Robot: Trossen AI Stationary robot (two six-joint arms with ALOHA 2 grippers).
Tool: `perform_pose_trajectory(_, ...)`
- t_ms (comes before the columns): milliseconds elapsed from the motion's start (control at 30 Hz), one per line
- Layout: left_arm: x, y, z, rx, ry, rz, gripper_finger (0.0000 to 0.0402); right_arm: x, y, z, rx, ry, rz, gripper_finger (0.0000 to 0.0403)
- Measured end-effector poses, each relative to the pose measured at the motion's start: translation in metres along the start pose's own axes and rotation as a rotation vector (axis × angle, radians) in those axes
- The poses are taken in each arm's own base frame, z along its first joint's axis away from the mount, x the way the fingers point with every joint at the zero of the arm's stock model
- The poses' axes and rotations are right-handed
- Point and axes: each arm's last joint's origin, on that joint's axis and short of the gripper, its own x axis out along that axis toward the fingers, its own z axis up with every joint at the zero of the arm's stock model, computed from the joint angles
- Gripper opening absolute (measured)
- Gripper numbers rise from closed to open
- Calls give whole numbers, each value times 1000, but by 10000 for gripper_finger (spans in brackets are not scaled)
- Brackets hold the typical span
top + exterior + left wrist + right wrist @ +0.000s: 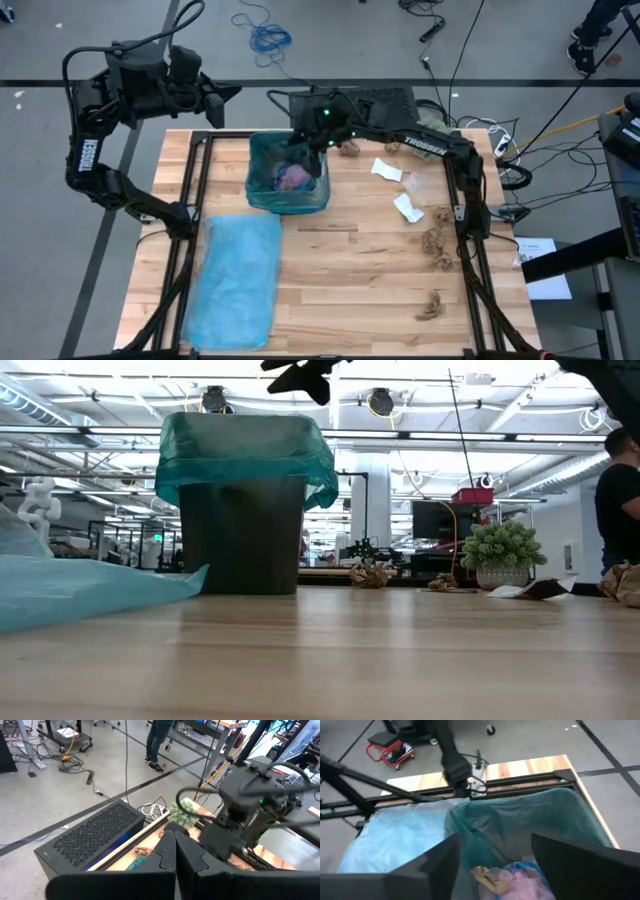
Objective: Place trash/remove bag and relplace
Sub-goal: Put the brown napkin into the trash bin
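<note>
A dark bin lined with a teal bag (pixel 288 172) stands at the table's far middle. In it lie a lilac-pink piece (pixel 527 882) and a brown paper wad (pixel 485 877). My right gripper (pixel 495 855) hangs open just above the bin's mouth, holding nothing; it also shows as my right gripper (pixel 305 150) from above. More trash lies on the table's right half: white scraps (pixel 387 170) and brown wads (pixel 437 240). A flat blue bag (pixel 235 280) lies at the near left. My left gripper (pixel 225 95) waits shut beyond the far left corner.
A black frame (pixel 195 200) runs along the table's left and right sides. A green potted plant (pixel 182 812) sits by the far edge. More brown wads (pixel 350 148) lie to the right of the bin. A black case (pixel 365 105) and cables stand past the far edge. A person (pixel 618 490) is at the right.
</note>
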Motion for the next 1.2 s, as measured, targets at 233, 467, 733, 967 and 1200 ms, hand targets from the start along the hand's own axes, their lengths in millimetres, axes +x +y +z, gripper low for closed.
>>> perform_pose_trajectory(233, -1, 0, -1, -1, 13, 3, 0, -35, -54, -23, 64, 242, -356, 280)
perform_pose_trajectory(467, -2, 0, -2, -2, 13, -2, 0, -56, -115, -52, 62, 413, -395, 281)
perform_pose_trajectory(733, -6, 1, -2, -9, 8, -6, 0, -38, -164, -119, 124, 520, -240, 281)
perform_pose_trajectory(967, -7, 1, -2, -9, 11, -5, 0, -7, -179, -175, 156, 553, -365, 280)
perform_pose_trajectory(1200, -7, 1, -2, -9, 11, -4, 0, 5, -184, -204, 240, 526, -409, 253)
